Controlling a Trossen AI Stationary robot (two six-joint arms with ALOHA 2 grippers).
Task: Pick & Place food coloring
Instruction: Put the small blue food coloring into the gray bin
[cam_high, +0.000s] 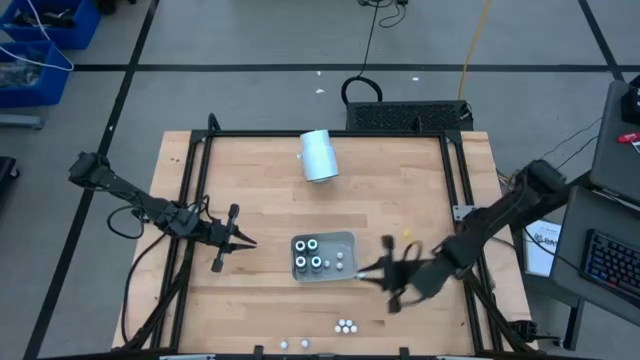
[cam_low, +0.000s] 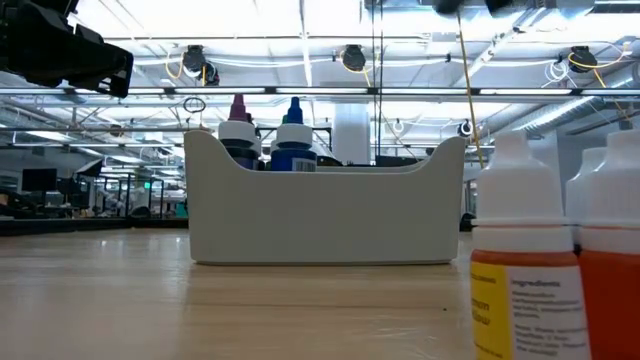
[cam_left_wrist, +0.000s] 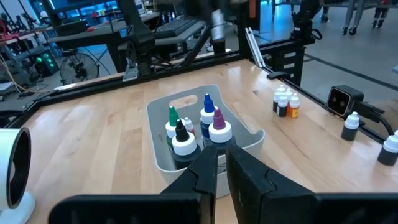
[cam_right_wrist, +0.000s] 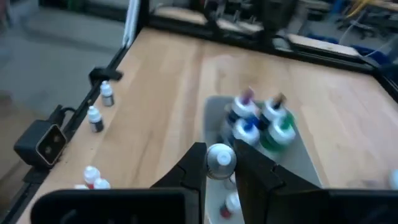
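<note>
High view: food coloring sorting on a wooden table, both arms over it.

Left to right: left gripper (cam_high: 243, 242) hovering just left of the grey tray (cam_high: 347, 238), fingers pinched nearly together, holding nothing. Four large food coloring bottles (cam_high: 309, 254) standing in the tray's left part, small white-capped ones beside them. Pale cylinder (cam_high: 319, 155) lying well behind the tray. Five small bottles (cam_high: 345, 326) clustered near the front edge, more (cam_high: 283, 344) further left along it. Right gripper (cam_right_wrist: 222, 163) at the tray's right end, clenched on a white-capped small bottle (cam_right_wrist: 220, 158).
</note>
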